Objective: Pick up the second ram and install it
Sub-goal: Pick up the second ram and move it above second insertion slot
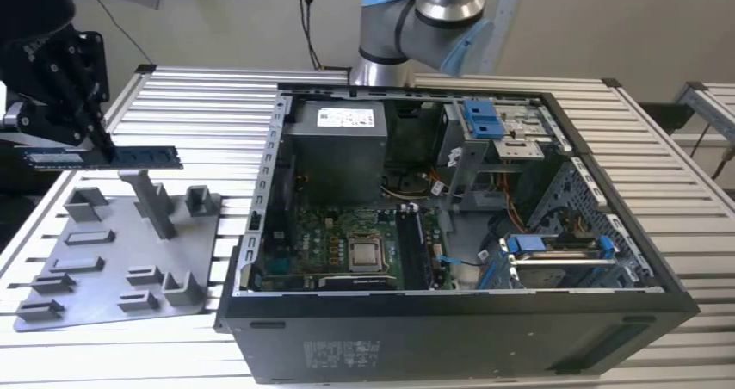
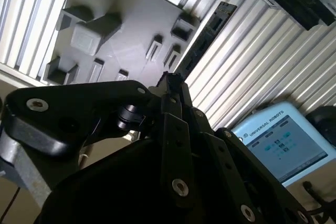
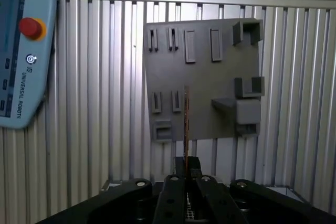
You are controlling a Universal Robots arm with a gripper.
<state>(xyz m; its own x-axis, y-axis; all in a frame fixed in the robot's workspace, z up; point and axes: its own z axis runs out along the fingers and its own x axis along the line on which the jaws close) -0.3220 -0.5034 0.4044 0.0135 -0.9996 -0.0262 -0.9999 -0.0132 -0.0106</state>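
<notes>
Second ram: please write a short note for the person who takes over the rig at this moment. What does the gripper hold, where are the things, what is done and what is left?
Gripper: shut on the second ram, gripping it near one end.
Second ram: held level over the grey fixture plate, at the exterior view's left. The first wrist view shows it edge-on over the plate.
Computer case: open, on the exterior view's right; the ram is not in it.
Done: the pick-up.
Left: carrying the ram to the motherboard and installing it.
</notes>
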